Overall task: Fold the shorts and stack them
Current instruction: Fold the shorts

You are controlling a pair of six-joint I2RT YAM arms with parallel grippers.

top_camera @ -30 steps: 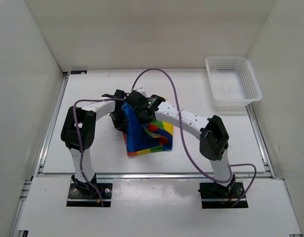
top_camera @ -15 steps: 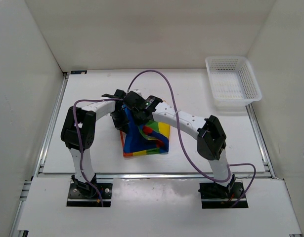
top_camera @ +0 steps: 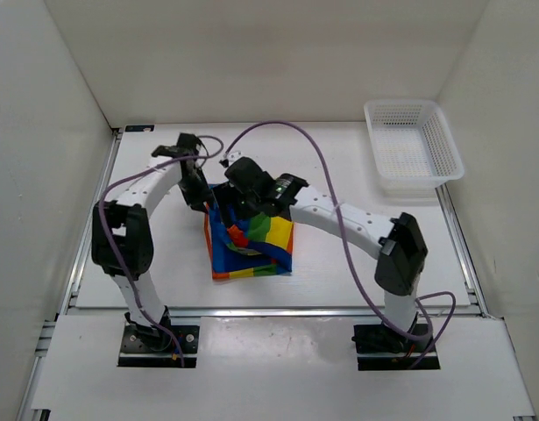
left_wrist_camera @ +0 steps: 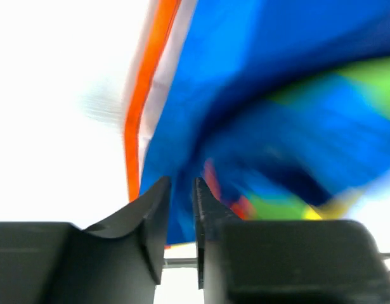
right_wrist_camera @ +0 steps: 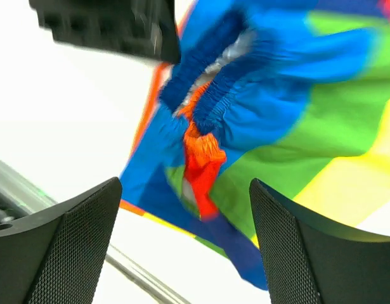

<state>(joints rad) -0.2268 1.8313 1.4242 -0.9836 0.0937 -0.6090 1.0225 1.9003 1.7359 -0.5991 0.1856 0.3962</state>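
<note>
The rainbow-striped shorts [top_camera: 256,250] lie in a loosely folded bundle on the white table between the two arms. Blue cloth lies uppermost at their far left corner. My left gripper [top_camera: 202,198] hangs at that far left corner. In the left wrist view its fingers [left_wrist_camera: 158,212] stand a narrow gap apart, with the blue cloth [left_wrist_camera: 277,95] just beyond the tips and nothing between them. My right gripper [top_camera: 237,200] hovers over the bundle's far edge. Its jaws [right_wrist_camera: 185,183] are spread wide above the gathered orange-red waistband [right_wrist_camera: 201,158] and hold nothing.
A white mesh basket [top_camera: 412,149] stands at the far right of the table. White walls close in the table at the back and on both sides. A purple cable [top_camera: 287,132] arcs over the right arm. The left gripper's black body [right_wrist_camera: 106,25] shows in the right wrist view.
The right jaws have opened wide and let go of the shorts. The left jaws have parted slightly and the left arm has swung back and to the left. The bundle has settled lower and shifted left.
</note>
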